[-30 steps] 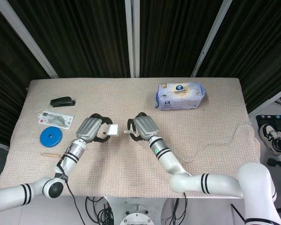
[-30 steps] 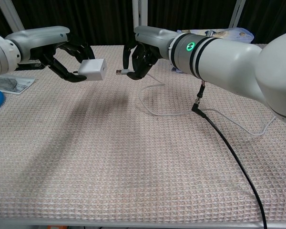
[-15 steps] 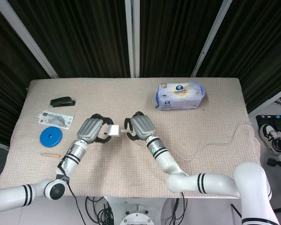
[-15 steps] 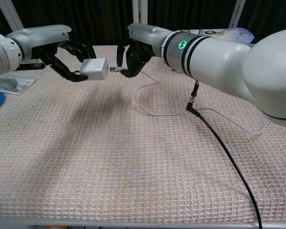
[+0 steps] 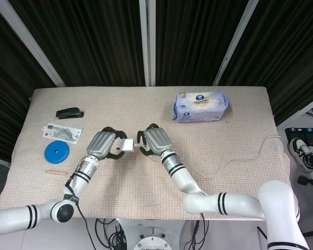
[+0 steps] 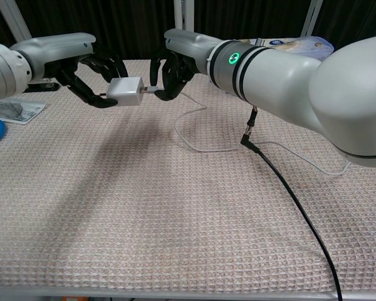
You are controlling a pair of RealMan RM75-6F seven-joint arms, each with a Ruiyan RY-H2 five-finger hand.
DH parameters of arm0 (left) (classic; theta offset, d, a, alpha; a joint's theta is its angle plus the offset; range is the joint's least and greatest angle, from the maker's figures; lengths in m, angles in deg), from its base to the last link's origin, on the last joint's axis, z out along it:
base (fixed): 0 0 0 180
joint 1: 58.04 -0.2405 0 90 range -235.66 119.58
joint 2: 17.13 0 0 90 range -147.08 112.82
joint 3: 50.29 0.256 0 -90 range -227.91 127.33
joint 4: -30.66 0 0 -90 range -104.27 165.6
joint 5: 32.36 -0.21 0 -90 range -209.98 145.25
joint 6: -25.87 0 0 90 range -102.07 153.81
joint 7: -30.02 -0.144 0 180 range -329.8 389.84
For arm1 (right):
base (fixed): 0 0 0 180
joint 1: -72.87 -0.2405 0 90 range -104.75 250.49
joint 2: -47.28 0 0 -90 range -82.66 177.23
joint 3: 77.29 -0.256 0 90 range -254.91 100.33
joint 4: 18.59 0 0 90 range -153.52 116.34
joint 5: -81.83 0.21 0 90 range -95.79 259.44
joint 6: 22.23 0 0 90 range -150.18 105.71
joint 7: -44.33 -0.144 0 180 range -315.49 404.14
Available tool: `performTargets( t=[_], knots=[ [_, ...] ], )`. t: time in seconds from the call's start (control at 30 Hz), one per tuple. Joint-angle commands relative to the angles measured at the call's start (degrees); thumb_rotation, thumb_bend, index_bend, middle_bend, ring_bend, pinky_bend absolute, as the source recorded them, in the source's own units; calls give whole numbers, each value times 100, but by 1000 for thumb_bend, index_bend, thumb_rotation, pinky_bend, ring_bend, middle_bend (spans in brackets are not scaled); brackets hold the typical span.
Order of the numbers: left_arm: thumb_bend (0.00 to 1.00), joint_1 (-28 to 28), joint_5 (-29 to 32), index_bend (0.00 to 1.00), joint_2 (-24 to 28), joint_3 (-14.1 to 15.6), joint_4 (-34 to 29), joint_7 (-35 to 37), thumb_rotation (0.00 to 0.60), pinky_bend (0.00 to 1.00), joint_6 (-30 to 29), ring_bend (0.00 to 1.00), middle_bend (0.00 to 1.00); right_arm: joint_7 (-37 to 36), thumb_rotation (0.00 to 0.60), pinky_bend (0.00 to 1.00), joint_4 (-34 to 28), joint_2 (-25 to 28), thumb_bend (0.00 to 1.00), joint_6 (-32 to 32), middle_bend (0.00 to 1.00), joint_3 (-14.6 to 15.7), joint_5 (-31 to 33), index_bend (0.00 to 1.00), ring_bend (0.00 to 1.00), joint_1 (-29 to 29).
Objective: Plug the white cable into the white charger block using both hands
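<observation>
My left hand [image 6: 91,78] [image 5: 103,144] holds the white charger block [image 6: 126,91] [image 5: 127,144] above the table, its port side facing right. Close beside it, my right hand [image 6: 169,74] [image 5: 150,141] pinches the plug end of the white cable [image 6: 194,141] [image 5: 227,163]. The plug [image 6: 148,89] meets the block's right face; how deep it sits cannot be told. The cable droops from the right hand to the cloth and trails off toward the table's right edge.
A blue-and-white wipes pack [image 5: 201,106] lies at the back right. A black stapler [image 5: 69,113], a printed packet [image 5: 62,132], a blue disc [image 5: 57,151] and a small wooden stick [image 5: 56,172] sit at the left. A black cord [image 6: 288,194] hangs from my right arm.
My right hand has moved left with the cable plug, closing the gap until the plug touches the charger block. The left hand with the block barely shifted.
</observation>
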Motion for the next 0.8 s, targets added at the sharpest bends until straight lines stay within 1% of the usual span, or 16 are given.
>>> performTargets(
  t=[0.03,0.8],
  knots=[
    [473,16,27,582,2,3,-2,-21,600,166,2,262,536,5,600,165,12,-14,376,3,584,-5,13,625,311,-10],
    [472,164,322,582,2,-10,-78,-166,600,167,-21,275,537,36,600,165,195,-169,377,16,584,-34,60,625,311,-78]
  ],
)
